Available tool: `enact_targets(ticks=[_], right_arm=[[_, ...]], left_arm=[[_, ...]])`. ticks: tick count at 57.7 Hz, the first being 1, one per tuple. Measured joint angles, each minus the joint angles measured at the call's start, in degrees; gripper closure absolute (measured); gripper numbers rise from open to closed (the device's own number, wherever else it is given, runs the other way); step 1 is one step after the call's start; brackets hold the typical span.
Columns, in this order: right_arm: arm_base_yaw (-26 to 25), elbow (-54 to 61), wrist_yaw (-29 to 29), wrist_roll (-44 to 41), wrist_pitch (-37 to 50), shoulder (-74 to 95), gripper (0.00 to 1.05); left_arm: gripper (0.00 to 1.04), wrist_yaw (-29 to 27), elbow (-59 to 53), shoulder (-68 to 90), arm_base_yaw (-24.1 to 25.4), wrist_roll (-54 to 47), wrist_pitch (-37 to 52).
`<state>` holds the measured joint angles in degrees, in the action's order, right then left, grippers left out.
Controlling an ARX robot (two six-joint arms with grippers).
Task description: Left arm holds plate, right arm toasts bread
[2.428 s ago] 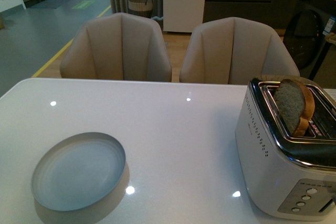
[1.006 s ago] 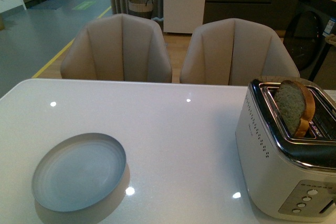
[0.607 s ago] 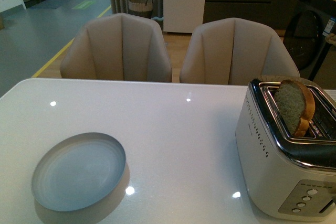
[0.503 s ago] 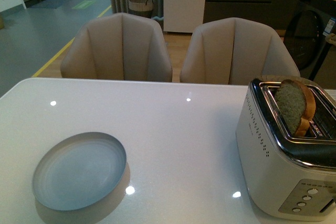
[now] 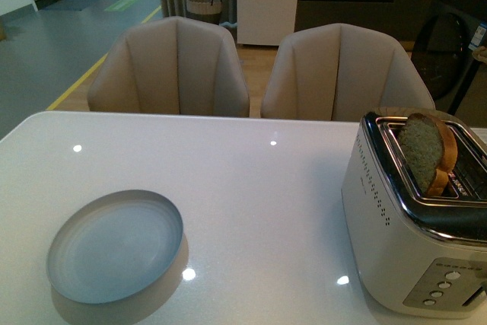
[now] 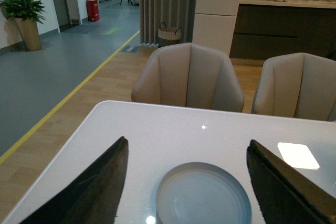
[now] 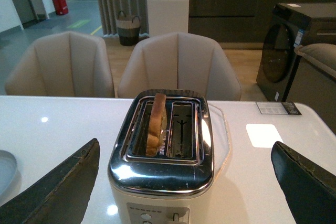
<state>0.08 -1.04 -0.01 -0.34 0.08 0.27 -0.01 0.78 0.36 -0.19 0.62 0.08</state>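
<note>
No brand name or legible writing can be made out on the toaster (image 5: 415,226); only a row of small round buttons is seen on its front panel, and a card (image 7: 276,108) lying on the counter (image 5: 251,188) behind the toaster carries print too small to be read.

The bread (image 5: 426,151) is seen standing upright in one slot of the toaster, its rounded top well above the chrome rim; in the right wrist view it is shown to be in the slot nearer the plate (image 5: 116,247), the other slot being empty. The plate is set flat on the counter, well apart from the toaster, with nothing on it.

Neither arm is shown in the front view. In the left wrist view the left tool (image 6: 189,187) is seen spread wide above the plate, touching nothing. In the right wrist view the right tool (image 7: 184,182) is likewise spread wide, with the toaster between its fingers and nothing gripped.

Compared with the earlier frames, plate, bread and toaster are found unmoved.
</note>
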Motion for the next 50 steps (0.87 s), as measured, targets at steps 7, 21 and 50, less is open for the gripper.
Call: enact_targets(ticks=[7, 21, 50], right_arm=[[0.00, 0.00, 0.00, 0.00, 0.00, 0.02, 0.09], [0.00, 0.00, 0.00, 0.00, 0.00, 0.00, 0.09], [0.00, 0.00, 0.00, 0.00, 0.00, 0.00, 0.09]], left_arm=[[0.10, 0.02, 0.00, 0.00, 0.00, 0.00, 0.00], [0.07, 0.00, 0.00, 0.00, 0.00, -0.11, 0.00], [0.07, 0.00, 0.00, 0.00, 0.00, -0.11, 0.00]])
